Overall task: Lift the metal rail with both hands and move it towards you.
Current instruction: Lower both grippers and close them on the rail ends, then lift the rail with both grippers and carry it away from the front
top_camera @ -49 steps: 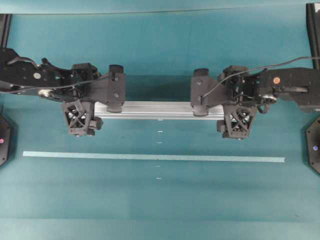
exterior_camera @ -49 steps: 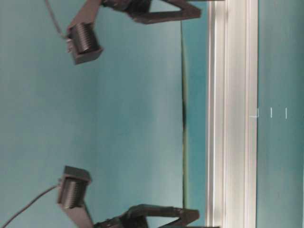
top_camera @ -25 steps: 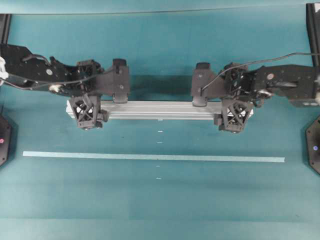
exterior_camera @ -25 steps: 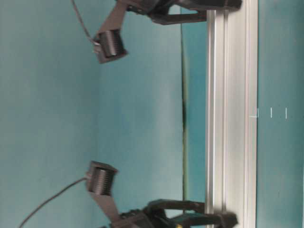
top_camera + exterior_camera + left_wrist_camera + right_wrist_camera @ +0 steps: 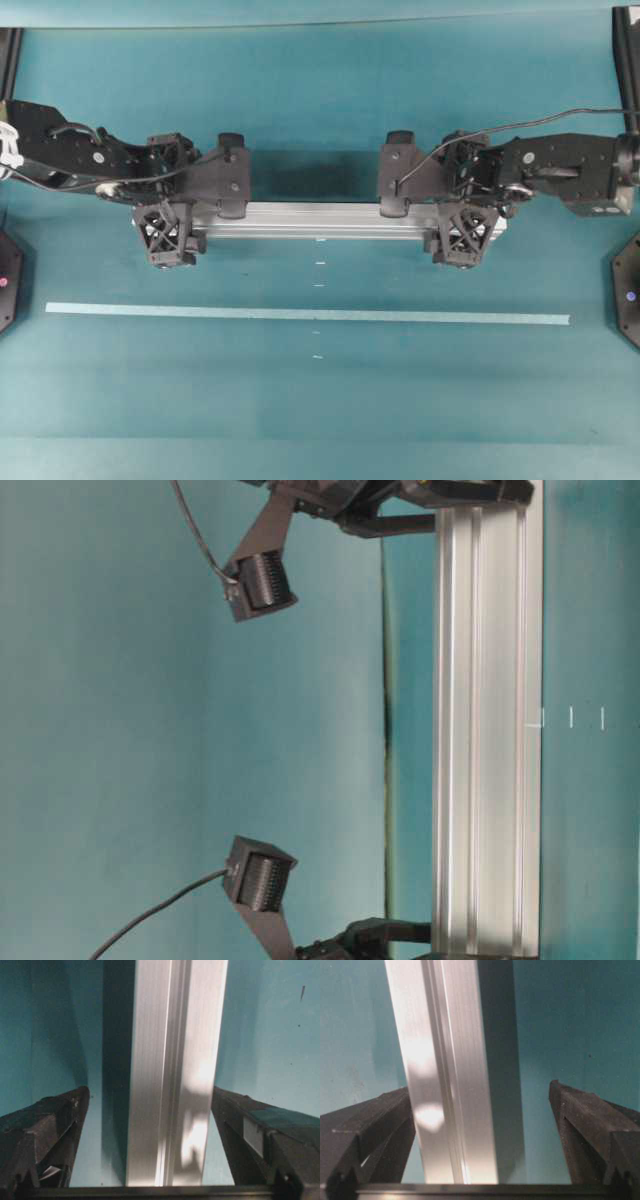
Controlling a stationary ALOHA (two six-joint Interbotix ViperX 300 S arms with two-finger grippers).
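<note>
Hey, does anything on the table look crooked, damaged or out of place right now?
Nothing stands out. The metal rail lies straight and parallel to the tape strip, and the left claw and right claw stand open astride its ends.

Both tools (image 5: 166, 225) (image 5: 466, 222) now astride rail (image 5: 320, 220)

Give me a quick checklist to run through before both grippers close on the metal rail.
1. Left gripper open: ok, fingers wide on either side of the metal rail.
2. Right gripper open: ok, fingers stand clear of the rail's sides.
3. Rail between each pair of fingers: ok in both wrist views.
4. Rail centred in the jaws: not ok at the right, where it sits nearer one finger.
5. Grippers spaced toward opposite rail ends: ok, overhead.
6. Path to the tape strip free: ok, only small white marks there.
</note>
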